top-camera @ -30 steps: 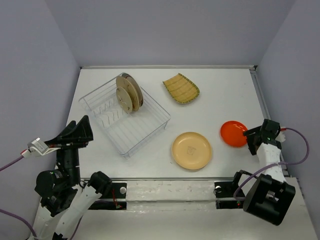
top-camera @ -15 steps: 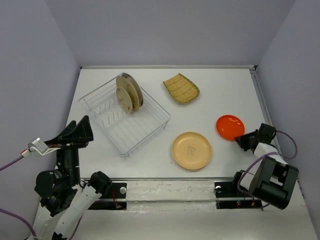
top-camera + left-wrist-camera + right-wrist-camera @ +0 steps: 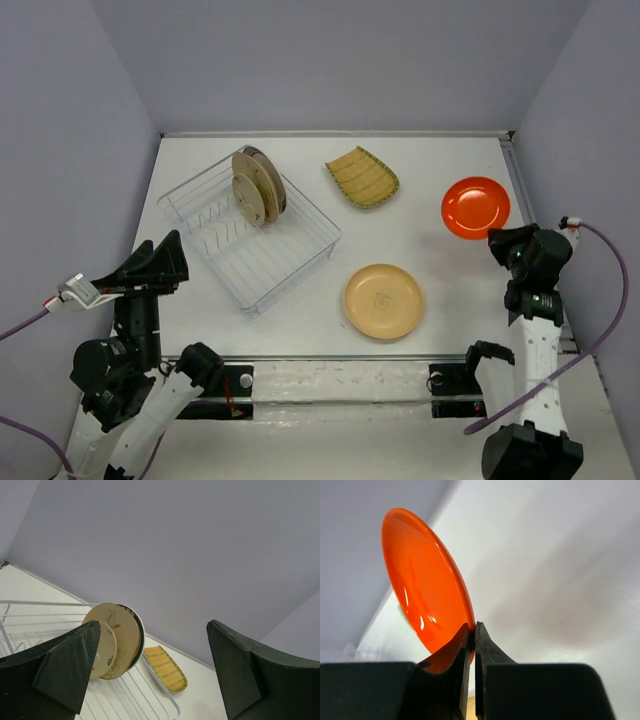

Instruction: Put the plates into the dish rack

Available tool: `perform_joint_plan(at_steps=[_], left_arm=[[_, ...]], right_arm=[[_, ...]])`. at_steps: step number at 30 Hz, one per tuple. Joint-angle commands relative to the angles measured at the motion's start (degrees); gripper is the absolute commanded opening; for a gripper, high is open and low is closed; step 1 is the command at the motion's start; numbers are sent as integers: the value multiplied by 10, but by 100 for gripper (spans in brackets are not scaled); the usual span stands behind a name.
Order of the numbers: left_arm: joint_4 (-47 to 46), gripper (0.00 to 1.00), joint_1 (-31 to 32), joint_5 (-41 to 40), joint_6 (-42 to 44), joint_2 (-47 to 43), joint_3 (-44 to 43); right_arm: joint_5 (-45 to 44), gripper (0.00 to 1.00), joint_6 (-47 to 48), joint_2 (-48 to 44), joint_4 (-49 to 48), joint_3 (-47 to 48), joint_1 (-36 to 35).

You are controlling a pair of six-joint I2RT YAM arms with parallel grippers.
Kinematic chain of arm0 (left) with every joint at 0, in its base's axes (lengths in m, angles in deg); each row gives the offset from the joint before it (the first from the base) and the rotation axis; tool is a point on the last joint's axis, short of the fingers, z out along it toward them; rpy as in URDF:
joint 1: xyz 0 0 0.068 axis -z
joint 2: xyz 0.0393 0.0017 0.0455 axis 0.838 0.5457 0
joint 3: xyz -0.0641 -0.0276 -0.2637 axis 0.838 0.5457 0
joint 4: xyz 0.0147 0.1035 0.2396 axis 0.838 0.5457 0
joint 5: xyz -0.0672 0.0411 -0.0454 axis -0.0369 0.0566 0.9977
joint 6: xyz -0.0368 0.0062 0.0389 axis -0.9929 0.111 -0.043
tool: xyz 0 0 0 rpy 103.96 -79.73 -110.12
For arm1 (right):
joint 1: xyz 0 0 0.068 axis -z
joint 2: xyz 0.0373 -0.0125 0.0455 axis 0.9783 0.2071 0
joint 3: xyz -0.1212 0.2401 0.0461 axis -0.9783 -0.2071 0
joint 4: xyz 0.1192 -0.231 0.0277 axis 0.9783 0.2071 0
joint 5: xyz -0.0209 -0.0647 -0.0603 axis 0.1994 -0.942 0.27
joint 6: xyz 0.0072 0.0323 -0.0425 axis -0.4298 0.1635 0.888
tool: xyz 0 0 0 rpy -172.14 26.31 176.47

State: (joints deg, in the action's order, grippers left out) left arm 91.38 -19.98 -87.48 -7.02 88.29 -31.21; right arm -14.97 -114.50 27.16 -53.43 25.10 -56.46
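My right gripper (image 3: 497, 238) is shut on the near rim of the small orange-red plate (image 3: 476, 207), which it holds lifted at the right side of the table; in the right wrist view the plate (image 3: 422, 585) stands tilted above the pinching fingertips (image 3: 472, 630). The wire dish rack (image 3: 250, 232) sits at the left with tan plates and a dark-rimmed one (image 3: 258, 186) upright in it. A yellow ribbed plate (image 3: 361, 177) lies behind the rack's right corner, and a tan round plate (image 3: 383, 301) lies at front centre. My left gripper (image 3: 150, 672) hangs open near the rack's front left, holding nothing.
The table's raised right edge (image 3: 522, 190) runs close beside the held plate. Grey walls enclose the table at the back and both sides. The left wrist view shows the rack (image 3: 125, 695), its upright plates (image 3: 117, 637) and the yellow plate (image 3: 165, 667).
My right gripper has shut on the orange-red plate's rim and carried it up and toward the back right. The left arm has not moved.
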Motion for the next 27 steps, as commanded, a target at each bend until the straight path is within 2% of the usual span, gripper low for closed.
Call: perform_joint_plan(at_steps=[1,2,3,6,7,9,10,11,12,14,15,17,18,19,20,21,23,27], left_arm=[[-31,99,-13,5,18,30,-1],[-31,99,-16,5,17,33,-1],[-30,99,-23,4,15,37,0],[-25,99,-35,-7,10,43,-3],[-24,99,-42,-11,8,44,-3],[-23,99,-44,-17,7,42,-2],[-23,99,-45,-19,7,42,-2],[-23,99,-47,-23,7,41,-1],[-23,99,-48,-27,7,41,-1],[-22,99,-48,-29,7,40,-1],[-22,99,-48,-31,7,41,0],[-21,99,-47,-24,6,45,0],[-20,99,-47,-25,4,48,-1],[-20,99,-45,-25,3,48,-2],[-18,99,-43,-33,-4,46,-5],[-2,99,-43,-41,-12,43,-5],[9,99,-39,-68,-24,37,-11],[17,99,-36,-77,-31,41,-13]], right_arm=[[-51,7,51,21,7,182,-128],[-70,7,58,33,9,208,-169],[-97,7,73,50,7,233,-260],[-232,7,126,151,11,342,-424],[-327,7,146,185,11,374,-540],[-412,7,203,310,24,487,-651],[-420,7,215,356,33,530,-652],[-419,7,227,444,41,573,-682],[-428,7,242,484,60,656,-710],[-449,7,277,594,86,738,-733],[-460,7,287,628,97,822,-745],[-491,7,307,695,121,908,-765],[-499,7,316,764,160,955,-777],[-522,7,321,796,177,1040,-784],[-535,7,329,853,199,1077,-795],[-549,7,335,853,203,1105,-800],[-580,7,339,910,200,1156,-806],[-588,7,339,965,176,1184,-825]])
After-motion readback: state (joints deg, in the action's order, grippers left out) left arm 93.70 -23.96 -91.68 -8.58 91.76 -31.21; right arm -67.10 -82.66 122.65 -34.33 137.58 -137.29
